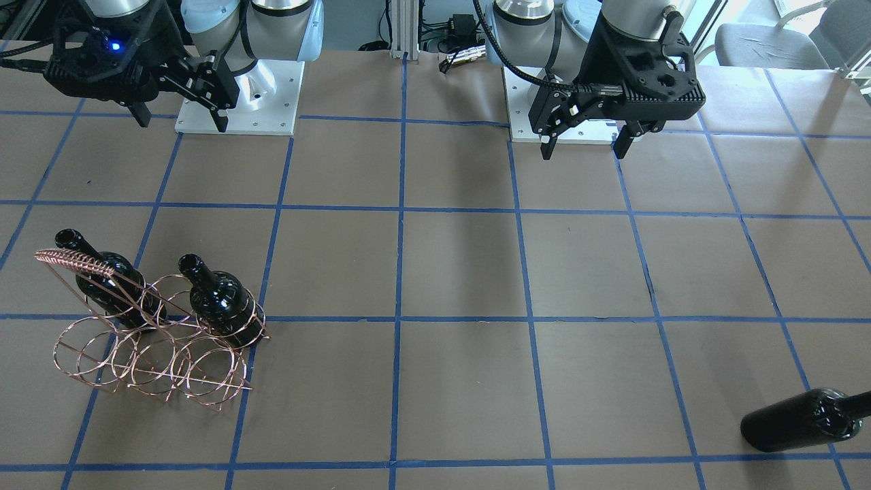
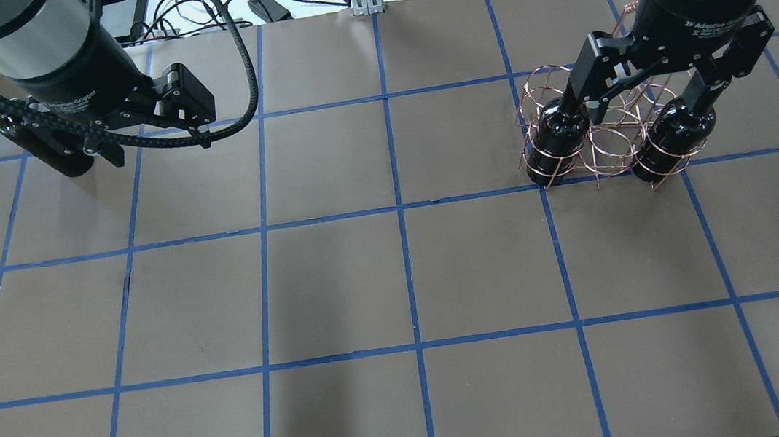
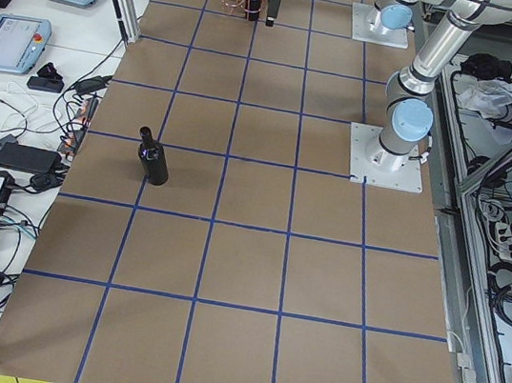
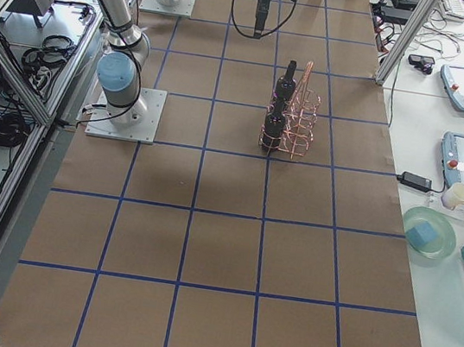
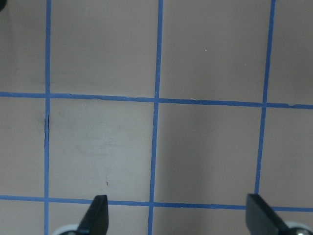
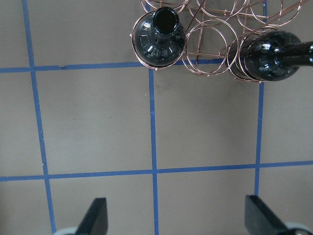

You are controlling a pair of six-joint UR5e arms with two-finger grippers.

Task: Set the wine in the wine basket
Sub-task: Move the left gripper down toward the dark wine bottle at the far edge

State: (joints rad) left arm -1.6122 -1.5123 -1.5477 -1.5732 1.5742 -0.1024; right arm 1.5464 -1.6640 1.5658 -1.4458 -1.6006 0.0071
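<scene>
Standing upright, the wine point(image 1: 796, 422) is well apart from the wide-open, empty left gripper point(image 1: 582, 150)

A: Any writing legible here?
B: White lettering on the body of the right gripper point(image 2: 648, 108), seen from overhead: "2F Adaptive", and then it blurs.
A: And on the left gripper point(image 2: 158, 148)?
B: A similar white line, partly hidden. Only "Gripper" can be read, and faintly.

Three black wine bottles point(image 1: 221, 299), one copper wire basket point(image 1: 75, 260), two end effectors point(image 1: 584, 146)
</scene>
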